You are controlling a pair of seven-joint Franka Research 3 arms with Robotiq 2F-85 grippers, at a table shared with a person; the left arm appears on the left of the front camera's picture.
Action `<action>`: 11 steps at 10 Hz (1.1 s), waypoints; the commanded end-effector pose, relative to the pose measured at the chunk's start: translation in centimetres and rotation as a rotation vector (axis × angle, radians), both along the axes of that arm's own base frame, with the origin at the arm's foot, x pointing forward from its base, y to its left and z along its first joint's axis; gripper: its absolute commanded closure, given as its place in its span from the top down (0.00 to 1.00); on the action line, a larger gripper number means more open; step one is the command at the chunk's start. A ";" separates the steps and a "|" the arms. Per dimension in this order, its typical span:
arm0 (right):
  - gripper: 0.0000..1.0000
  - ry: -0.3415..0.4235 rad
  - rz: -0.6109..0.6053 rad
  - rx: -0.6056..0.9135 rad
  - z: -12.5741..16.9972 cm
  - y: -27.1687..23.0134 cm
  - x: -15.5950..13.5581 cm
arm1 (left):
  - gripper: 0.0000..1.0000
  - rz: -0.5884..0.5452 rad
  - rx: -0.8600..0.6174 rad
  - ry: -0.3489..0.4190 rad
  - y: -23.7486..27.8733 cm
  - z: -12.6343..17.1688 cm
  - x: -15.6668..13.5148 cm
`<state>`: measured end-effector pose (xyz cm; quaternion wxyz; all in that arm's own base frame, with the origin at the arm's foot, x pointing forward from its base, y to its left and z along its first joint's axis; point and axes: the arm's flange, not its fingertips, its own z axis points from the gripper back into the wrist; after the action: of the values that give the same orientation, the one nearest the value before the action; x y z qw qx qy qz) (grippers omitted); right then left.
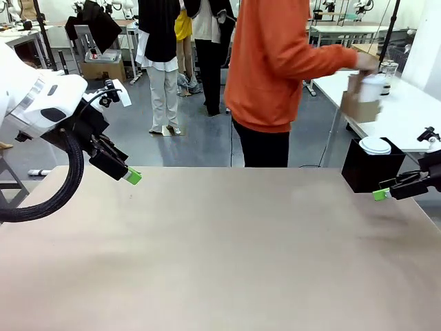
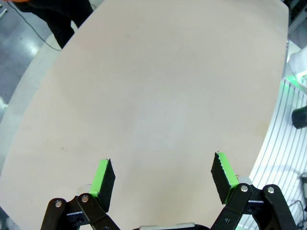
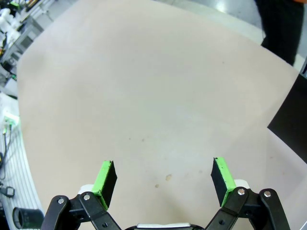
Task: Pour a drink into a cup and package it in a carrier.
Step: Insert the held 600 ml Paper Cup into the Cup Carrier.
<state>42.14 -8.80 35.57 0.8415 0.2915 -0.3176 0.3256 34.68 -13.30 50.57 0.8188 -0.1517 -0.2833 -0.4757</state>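
Across the bare surface point(image 1: 220, 248) a person lifts the light, crushable cup point(image 1: 373, 87) in its carrier point(image 1: 360, 105); both hands, left hand point(image 2: 163, 175) and right hand point(image 3: 164, 177), hang spread, empty; best gripped by the handle tab

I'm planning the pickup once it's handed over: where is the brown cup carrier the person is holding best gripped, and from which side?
Probably the upright centre handle tab, from above. The carrier sits upright in the person's hand at the side table, with a white cup in it, so a side grip risks crushing the thin cardboard or bumping the cup. The tab itself is hard to make out. Both the left gripper and right gripper are open.
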 end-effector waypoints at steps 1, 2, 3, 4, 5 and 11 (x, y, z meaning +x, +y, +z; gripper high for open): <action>1.00 0.005 0.004 0.004 0.1 -0.1 -0.1 | 1.00 0.010 0.004 0.009 0.0 0.1 -0.2; 1.00 0.005 0.004 0.004 0.1 -0.1 -0.1 | 1.00 0.010 0.004 0.009 0.0 0.1 -0.2; 1.00 0.005 0.004 0.004 0.1 -0.1 -0.1 | 1.00 0.010 0.004 0.009 0.0 0.1 -0.2; 1.00 0.005 0.004 0.004 0.1 -0.1 -0.1 | 1.00 0.010 0.004 0.009 0.0 0.1 -0.2; 1.00 0.005 0.004 0.004 0.1 -0.1 -0.1 | 1.00 0.010 0.004 0.009 0.0 0.1 -0.2; 1.00 0.005 0.004 0.004 0.1 -0.1 -0.1 | 1.00 0.010 0.004 0.009 0.0 0.1 -0.2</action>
<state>42.14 -8.80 35.57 0.8415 0.2915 -0.3176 0.3256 34.68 -13.30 50.57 0.8188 -0.1517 -0.2833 -0.4757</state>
